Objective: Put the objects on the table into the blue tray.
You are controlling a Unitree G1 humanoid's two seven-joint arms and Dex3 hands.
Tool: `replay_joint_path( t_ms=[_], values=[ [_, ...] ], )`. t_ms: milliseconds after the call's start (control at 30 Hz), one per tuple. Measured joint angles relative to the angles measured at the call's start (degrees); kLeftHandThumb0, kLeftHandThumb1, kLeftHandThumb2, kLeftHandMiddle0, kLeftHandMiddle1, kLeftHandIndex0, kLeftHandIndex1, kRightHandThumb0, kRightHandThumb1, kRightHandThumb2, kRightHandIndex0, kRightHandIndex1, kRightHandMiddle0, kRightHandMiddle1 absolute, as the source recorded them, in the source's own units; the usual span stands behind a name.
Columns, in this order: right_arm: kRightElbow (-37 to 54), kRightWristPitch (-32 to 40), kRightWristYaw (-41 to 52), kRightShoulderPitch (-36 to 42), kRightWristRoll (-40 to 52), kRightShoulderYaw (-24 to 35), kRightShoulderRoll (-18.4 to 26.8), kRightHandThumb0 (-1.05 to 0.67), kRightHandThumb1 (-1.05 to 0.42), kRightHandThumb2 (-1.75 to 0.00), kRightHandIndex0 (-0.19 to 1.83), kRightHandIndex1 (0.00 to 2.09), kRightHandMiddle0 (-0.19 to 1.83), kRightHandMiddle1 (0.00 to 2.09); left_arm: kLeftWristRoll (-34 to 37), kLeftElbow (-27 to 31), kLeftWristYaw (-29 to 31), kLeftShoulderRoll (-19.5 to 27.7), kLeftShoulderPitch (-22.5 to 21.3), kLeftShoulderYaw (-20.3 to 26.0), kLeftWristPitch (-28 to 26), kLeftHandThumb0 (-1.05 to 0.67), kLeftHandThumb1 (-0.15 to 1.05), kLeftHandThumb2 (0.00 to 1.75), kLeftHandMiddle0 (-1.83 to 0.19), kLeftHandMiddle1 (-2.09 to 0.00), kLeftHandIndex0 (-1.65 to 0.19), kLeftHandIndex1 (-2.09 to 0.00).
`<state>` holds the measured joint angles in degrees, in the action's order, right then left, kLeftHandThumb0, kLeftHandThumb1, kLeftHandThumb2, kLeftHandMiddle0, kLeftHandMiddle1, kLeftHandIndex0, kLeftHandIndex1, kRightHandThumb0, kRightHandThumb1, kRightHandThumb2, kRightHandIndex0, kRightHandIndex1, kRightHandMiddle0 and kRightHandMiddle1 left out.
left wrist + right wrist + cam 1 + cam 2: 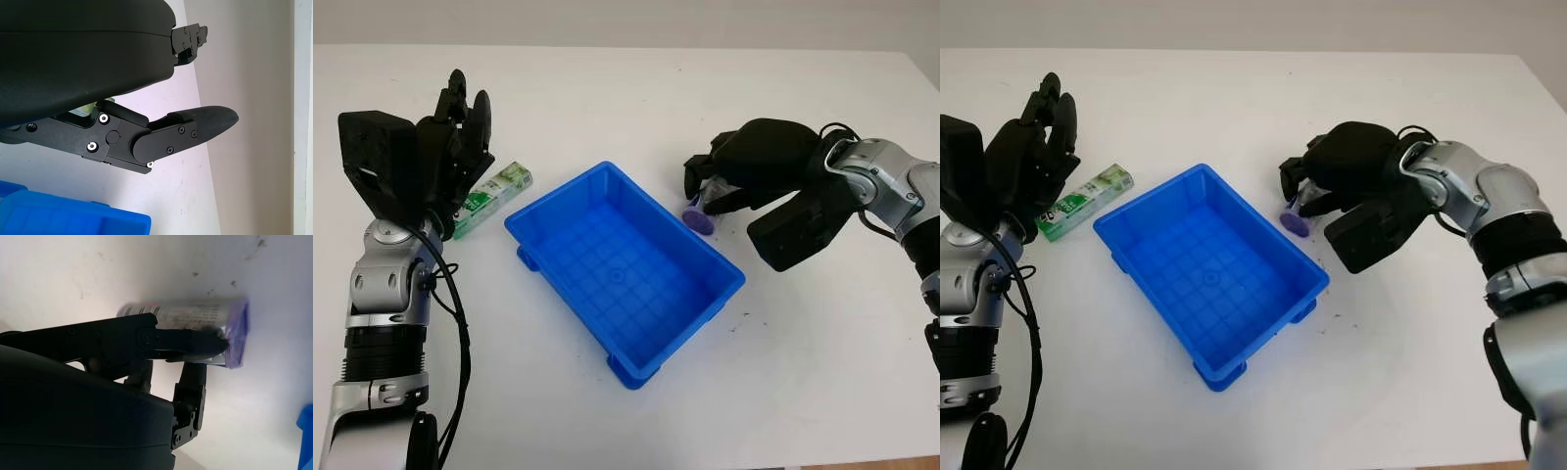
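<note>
The left hand is open, raised at the far left. The right hand reaches in from the right, fingers curled in a grasp.

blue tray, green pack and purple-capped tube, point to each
blue tray (719, 263), left eye view, right rim
green pack (495, 193), left eye view, middle of its top face
purple-capped tube (238, 335), right wrist view, purple cap
</note>
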<state>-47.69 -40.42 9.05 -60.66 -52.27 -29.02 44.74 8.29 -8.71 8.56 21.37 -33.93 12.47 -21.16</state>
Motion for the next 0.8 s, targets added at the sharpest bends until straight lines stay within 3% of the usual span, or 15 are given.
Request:
replay_joint_path(
  t_ms=[133, 167, 267, 433, 600, 800],
  values=[
    [0.0, -0.7, -10.1, 0.6, -4.0, -1.6, 0.8, -0.53, -1.00, -0.07, 0.52, 2.09, 0.21, 2.09, 0.3, -0.3, 0.1, 0.0, -0.1, 0.0, 0.0, -0.68, 1.05, 0.67, 0.19, 0.00, 0.19, 0.00],
    [-0.2, -0.8, -12.1, 0.7, -4.8, -1.9, 0.8, -0.47, -1.03, -0.12, 0.73, 2.09, 0.27, 2.09, 0.3, -0.3, 0.1, 0.0, -0.2, 0.0, 0.0, -0.68, 1.05, 0.67, 0.19, 0.00, 0.19, 0.00],
    [-1.4, -1.0, -18.2, 0.8, -7.0, -3.0, 0.9, -0.39, -1.05, -0.14, 1.01, 2.09, 0.38, 2.09, 0.3, -1.0, 0.1, 0.0, -0.4, 0.0, 0.1, -0.68, 1.05, 0.66, 0.19, 0.00, 0.19, 0.00],
    [-3.8, -1.0, -23.6, 0.7, -8.0, -3.9, 0.6, -0.34, -1.05, -0.15, 1.07, 2.09, 0.42, 2.09, 0.3, -1.4, 0.2, 0.0, -0.6, 0.0, 0.2, -0.69, 1.05, 0.65, 0.19, 0.00, 0.19, 0.00],
    [-6.6, -1.1, -24.9, 0.4, -5.7, -3.8, -0.2, -0.31, -1.00, -0.06, 0.93, 2.09, 0.38, 2.09, 0.3, -1.4, 0.1, 0.0, -0.6, 0.0, 0.2, -0.68, 1.05, 0.65, 0.19, 0.00, 0.19, 0.00],
    [-8.4, -2.0, -27.7, -0.1, -2.3, -2.7, -1.5, -0.25, -1.02, -0.06, 0.89, 2.09, 0.41, 2.09, 0.3, -1.3, 0.1, 0.0, -0.6, 0.0, 0.0, -0.68, 1.05, 0.66, 0.19, 0.00, 0.19, 0.00]
  ],
)
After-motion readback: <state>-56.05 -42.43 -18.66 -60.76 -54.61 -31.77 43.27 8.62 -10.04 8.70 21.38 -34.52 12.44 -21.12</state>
